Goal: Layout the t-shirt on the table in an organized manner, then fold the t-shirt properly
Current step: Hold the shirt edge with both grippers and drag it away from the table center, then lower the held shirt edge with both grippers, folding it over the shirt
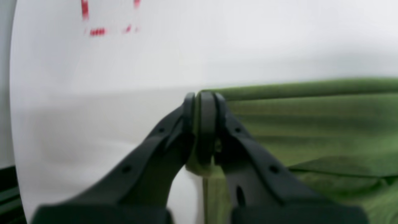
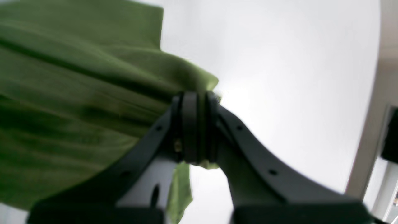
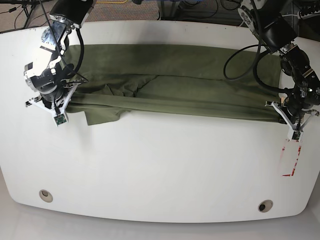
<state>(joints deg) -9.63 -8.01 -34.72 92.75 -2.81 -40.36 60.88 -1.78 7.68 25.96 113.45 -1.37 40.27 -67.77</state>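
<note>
The olive-green t-shirt (image 3: 175,85) is stretched in a long folded band across the far half of the white table (image 3: 160,170). In the base view, my left gripper (image 3: 295,119) is shut on the shirt's right end. My right gripper (image 3: 54,106) is shut on its left end. Up close in the left wrist view, the left gripper (image 1: 200,98) pinches a corner of the t-shirt (image 1: 311,124) well above the table (image 1: 124,77). Seen from the right wrist, the right gripper (image 2: 194,98) clamps a bunched edge of the t-shirt (image 2: 77,93). A sleeve (image 3: 102,114) sticks out toward the front.
A red-and-white tape rectangle (image 3: 291,159) lies just in front of the left gripper, and its red marks (image 1: 98,31) also show in the left wrist view. Two grommet holes (image 3: 45,195) (image 3: 265,205) sit near the front edge. A black cable (image 3: 240,60) loops over the shirt's right part.
</note>
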